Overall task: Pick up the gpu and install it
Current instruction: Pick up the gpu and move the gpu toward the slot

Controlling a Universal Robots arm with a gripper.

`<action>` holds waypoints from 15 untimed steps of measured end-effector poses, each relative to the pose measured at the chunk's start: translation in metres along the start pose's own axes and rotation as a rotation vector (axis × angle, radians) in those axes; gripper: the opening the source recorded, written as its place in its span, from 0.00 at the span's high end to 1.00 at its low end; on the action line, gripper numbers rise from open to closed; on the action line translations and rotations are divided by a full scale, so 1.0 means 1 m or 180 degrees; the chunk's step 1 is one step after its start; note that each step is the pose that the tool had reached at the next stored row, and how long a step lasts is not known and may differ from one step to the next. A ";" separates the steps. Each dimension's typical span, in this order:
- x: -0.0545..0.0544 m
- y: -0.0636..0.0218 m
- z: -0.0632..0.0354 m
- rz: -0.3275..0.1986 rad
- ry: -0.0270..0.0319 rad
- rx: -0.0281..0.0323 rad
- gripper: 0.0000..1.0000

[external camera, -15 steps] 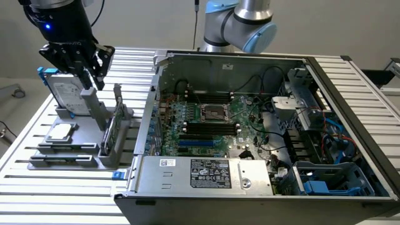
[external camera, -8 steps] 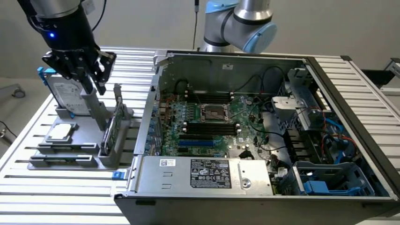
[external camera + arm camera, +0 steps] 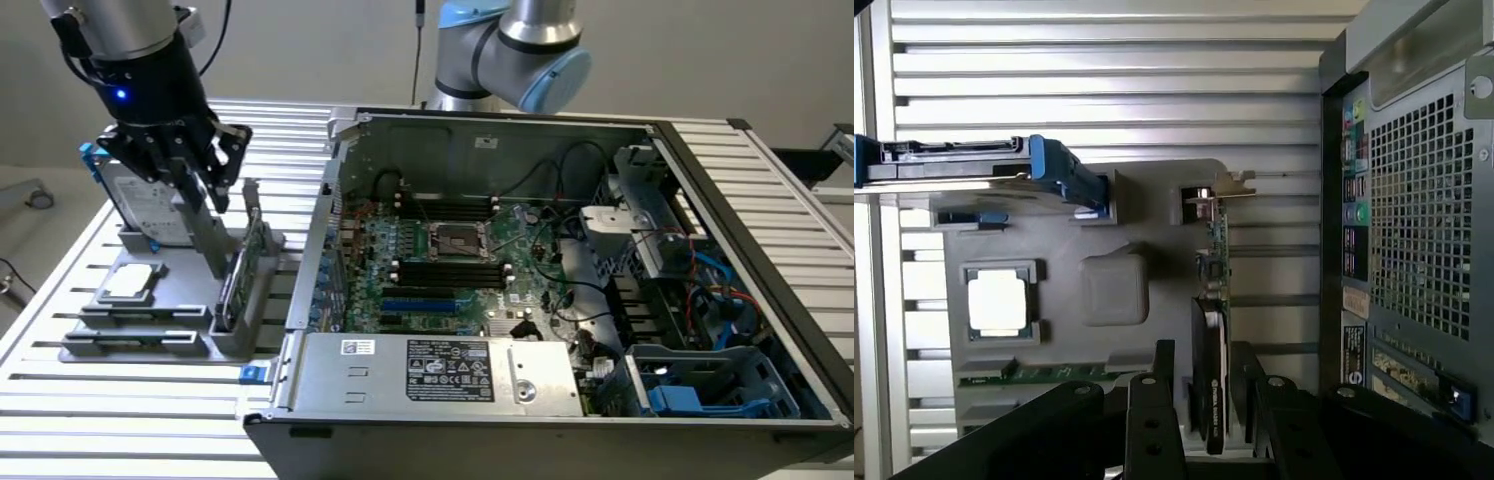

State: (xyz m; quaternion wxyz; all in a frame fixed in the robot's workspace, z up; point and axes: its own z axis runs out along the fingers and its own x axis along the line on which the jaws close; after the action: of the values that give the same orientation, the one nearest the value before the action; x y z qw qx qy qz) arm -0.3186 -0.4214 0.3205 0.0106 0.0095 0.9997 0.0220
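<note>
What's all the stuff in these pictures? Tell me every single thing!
gpu: one, black cover and green board, standing on edge in the holder.
hard drive: one, silver with blue rails, upright in the holder.
processor chip: one, silver, flat in a holder pocket.
green strips: two, likely memory sticks, lying in two holder slots.
holder: one, grey, on the table, at the exterior view's left of the case.
computer case: one, grey, open, green motherboard inside.
table: one, silver slats, under everything.
robot arm: one, silver and light blue, behind the case.
pincer: one, black, open, over the holder, fingers either side of the gpu.
</note>
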 end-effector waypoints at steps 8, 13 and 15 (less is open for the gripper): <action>-0.011 -0.0027 0.0147 -0.0070 0.0003 -0.0001 0.64; -0.016 -0.0093 0.0236 -0.0102 0.0005 -0.0002 0.64; -0.016 -0.0120 0.0271 -0.0118 0.0005 -0.0002 0.64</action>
State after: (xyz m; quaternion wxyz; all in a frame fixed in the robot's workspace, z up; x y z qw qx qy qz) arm -0.3023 -0.4326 0.2932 0.0102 -0.0090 0.9997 0.0222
